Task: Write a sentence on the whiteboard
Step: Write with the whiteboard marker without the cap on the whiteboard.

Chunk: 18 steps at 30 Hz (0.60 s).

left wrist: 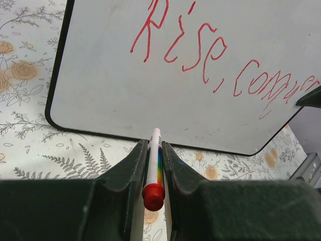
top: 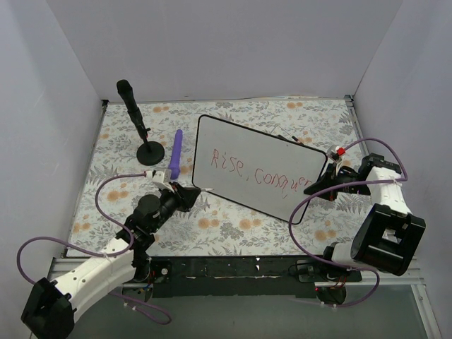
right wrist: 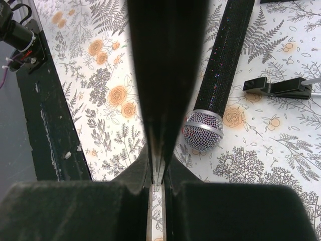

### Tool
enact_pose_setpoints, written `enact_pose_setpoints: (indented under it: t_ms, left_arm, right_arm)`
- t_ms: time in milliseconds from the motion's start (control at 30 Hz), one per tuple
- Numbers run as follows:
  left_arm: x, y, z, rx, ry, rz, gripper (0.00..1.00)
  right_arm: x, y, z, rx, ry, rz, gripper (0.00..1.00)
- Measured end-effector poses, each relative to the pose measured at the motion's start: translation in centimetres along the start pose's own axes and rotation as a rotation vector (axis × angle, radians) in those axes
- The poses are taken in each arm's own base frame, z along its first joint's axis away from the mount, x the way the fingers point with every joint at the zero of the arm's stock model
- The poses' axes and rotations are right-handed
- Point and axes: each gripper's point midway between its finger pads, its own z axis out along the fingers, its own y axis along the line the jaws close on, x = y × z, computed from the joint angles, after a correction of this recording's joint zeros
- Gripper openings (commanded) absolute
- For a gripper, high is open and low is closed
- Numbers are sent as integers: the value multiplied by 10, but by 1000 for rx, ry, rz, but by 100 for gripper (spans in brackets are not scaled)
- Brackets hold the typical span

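Note:
The whiteboard [top: 236,138] is held up slanted above the middle of the floral table, glossy white with a thin black rim. The sentence [top: 258,171] runs over it in red marker letters, reading about "Rise, conquer" [left wrist: 200,50]. My left gripper [top: 198,191] is shut on a white marker [left wrist: 154,165] with a rainbow stripe and a red end. The marker's tip sits just over the near rim of the whiteboard [left wrist: 125,95]. My right gripper [top: 314,188] is shut on the board's right edge, and the right wrist view shows the whiteboard [right wrist: 168,60] edge-on as a dark slab between the jaws [right wrist: 156,173].
A black microphone on a round-based stand [top: 150,152] rises at the back left, with a purple stick [top: 176,150] beside it. In the right wrist view a mesh-headed microphone [right wrist: 203,131] and a black clip [right wrist: 276,87] show beside the board. White walls enclose the table.

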Motion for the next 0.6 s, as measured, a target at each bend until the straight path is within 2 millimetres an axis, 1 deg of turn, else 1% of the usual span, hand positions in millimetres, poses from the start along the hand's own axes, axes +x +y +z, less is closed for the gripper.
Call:
enact_pose_setpoints:
  t_ms: [67,133,233,300,367,433,533,600]
  left_arm:
    - [2,4,2,4,-13,-6,0]
    - [-2,2,3,24,-37,-7,0]
    - [-17,-5,6,70,-93,-3,0]
    - [-24,-5,8,88,-125,1,0]
    - [-30,-2,11,99,-145,6,0]
    - [-31,3,14,108,-154,10,0]
    - [-27,14,18,112,-144,10,0]
    - [-28,17,22,119,-142,10,0]
  right_arm:
    - [0,-1,0,7,-3,13,1]
    - [-1,-3,0,13,-6,24,1]
    - [-1,-5,1,15,-8,35,1]
    - [-1,-6,1,16,-8,41,1]
    - [-1,-7,1,14,-9,51,1]
    - [-1,-7,2,12,-10,56,1]
    - [0,-8,2,12,-11,58,1]
    - [0,-9,2,11,-12,61,1]
